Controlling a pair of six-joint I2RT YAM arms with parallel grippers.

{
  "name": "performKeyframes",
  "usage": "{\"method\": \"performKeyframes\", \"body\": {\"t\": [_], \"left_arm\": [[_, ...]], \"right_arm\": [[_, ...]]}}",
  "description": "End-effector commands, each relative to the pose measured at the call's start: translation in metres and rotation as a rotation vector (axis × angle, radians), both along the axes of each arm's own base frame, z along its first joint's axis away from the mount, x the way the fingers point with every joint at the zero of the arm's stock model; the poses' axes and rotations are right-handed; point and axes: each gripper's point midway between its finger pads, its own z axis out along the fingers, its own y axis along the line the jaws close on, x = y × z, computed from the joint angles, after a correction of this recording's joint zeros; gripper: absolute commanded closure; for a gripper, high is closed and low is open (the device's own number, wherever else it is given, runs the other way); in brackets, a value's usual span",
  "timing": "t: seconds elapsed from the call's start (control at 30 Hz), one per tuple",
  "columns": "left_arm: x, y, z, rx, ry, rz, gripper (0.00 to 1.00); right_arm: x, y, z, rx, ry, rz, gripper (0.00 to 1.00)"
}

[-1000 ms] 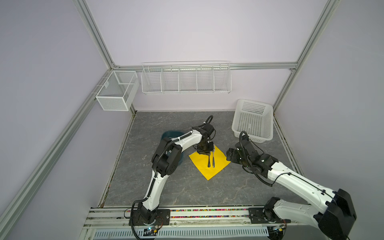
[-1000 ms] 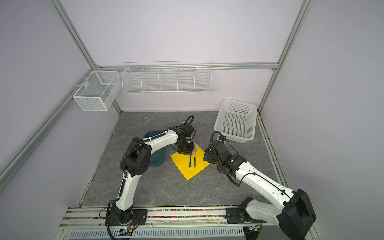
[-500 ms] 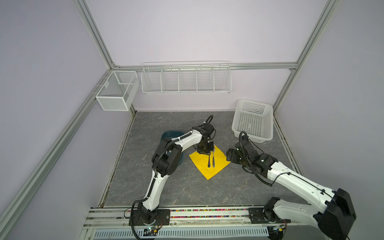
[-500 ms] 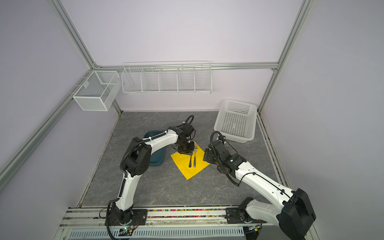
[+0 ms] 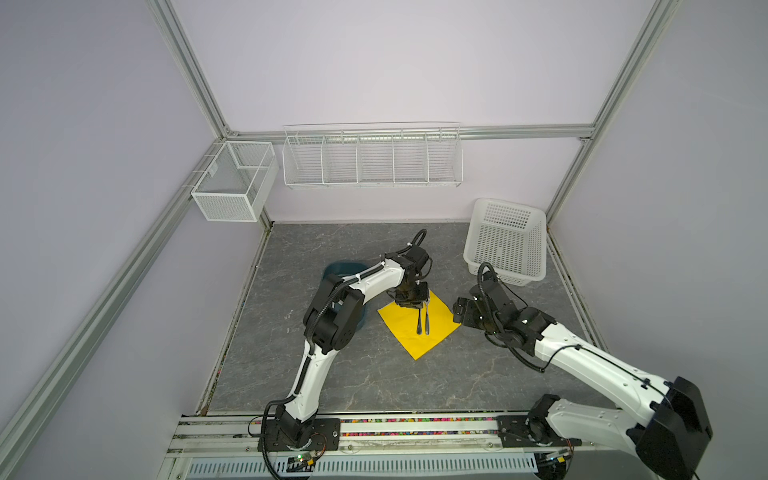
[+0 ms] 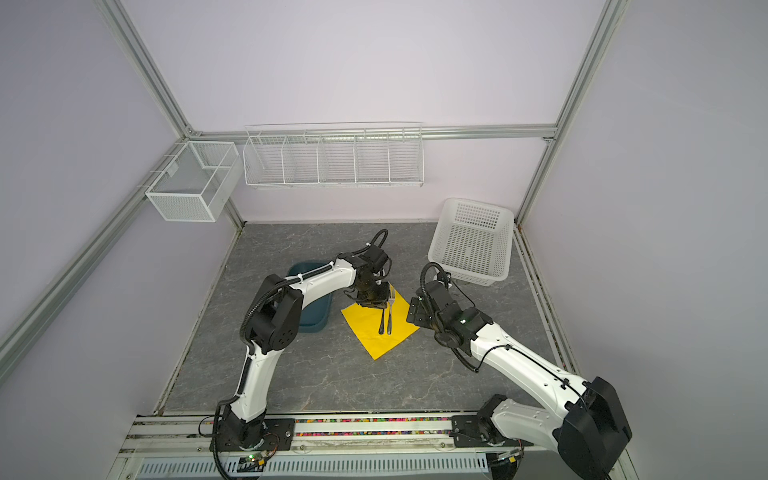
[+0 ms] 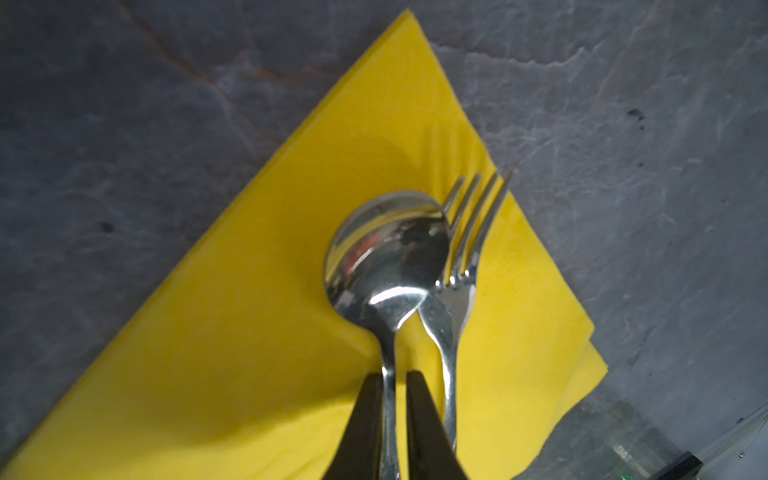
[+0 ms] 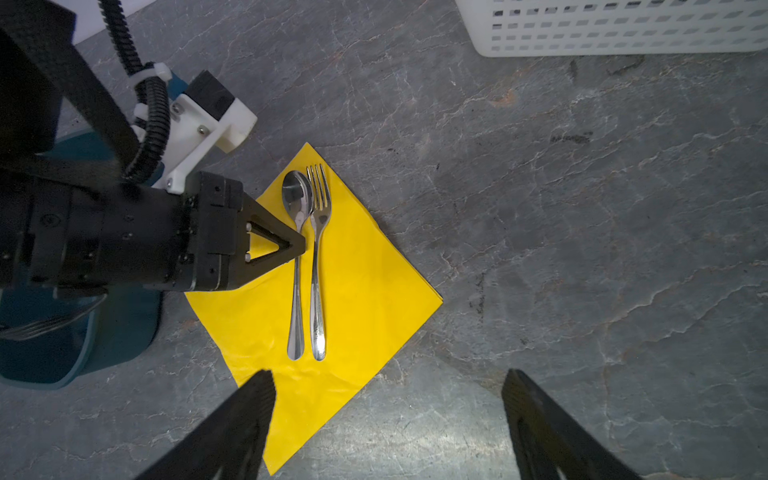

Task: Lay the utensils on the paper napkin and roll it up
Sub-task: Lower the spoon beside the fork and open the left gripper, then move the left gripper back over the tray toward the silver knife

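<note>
Wide-open and empty, the right end effector (image 8: pixel 388 376) hovered beside the right corner of the paper napkin (image 8: pixel 365 270), which lay flat on the tabletop (image 8: pixel 582 249). On it the spoon (image 8: pixel 296 282) and fork (image 8: pixel 317 266) lay side by side — long axes near-to-far, handles nearward. The left end effector (image 7: pixel 394 376) straddled the spoon's neck narrowly; grip or mere flanking could not be told. A teal tub (image 8: pixel 124 332) stood left. No writing was legible.
</note>
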Motion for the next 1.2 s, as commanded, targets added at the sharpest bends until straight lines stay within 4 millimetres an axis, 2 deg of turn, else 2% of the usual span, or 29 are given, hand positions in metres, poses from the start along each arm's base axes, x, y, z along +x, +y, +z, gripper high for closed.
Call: {"method": "performKeyframes", "body": {"t": [0.0, 0.33, 0.43, 0.63, 0.77, 0.93, 1.03, 1.13, 1.17], "left_arm": [[0.003, -0.007, 0.020, -0.031, -0.033, -0.004, 0.84], [0.009, 0.000, 0.052, -0.042, -0.127, -0.001, 0.81], [0.015, 0.008, 0.064, -0.033, -0.195, 0.017, 0.81], [0.022, 0.026, 0.104, -0.050, -0.386, 0.025, 0.81], [0.028, 0.051, 0.141, -0.053, -0.574, 0.075, 0.79], [0.034, 0.105, 0.172, 0.063, -0.783, 0.219, 0.67], [0.034, 0.143, 0.185, 0.175, -0.884, 0.312, 0.40], [0.026, 0.167, 0.189, 0.239, -0.944, 0.313, 0.03], [0.024, 0.174, 0.188, 0.243, -0.948, 0.315, 0.01]], "right_arm": [[0.001, -0.001, 0.003, 0.005, 0.003, -0.007, 0.11], [0.001, 0.000, 0.005, 0.013, -0.001, -0.003, 0.11], [0.002, 0.002, 0.007, 0.023, -0.007, 0.002, 0.11], [0.005, 0.018, 0.024, 0.097, -0.080, 0.084, 0.11], [0.006, 0.030, 0.041, 0.133, -0.144, 0.156, 0.11], [0.007, 0.045, 0.064, 0.165, -0.238, 0.228, 0.11], [0.007, 0.055, 0.074, 0.163, -0.286, 0.254, 0.11], [0.007, 0.070, 0.081, 0.162, -0.312, 0.301, 0.11], [0.008, 0.076, 0.082, 0.161, -0.319, 0.321, 0.11]]}}
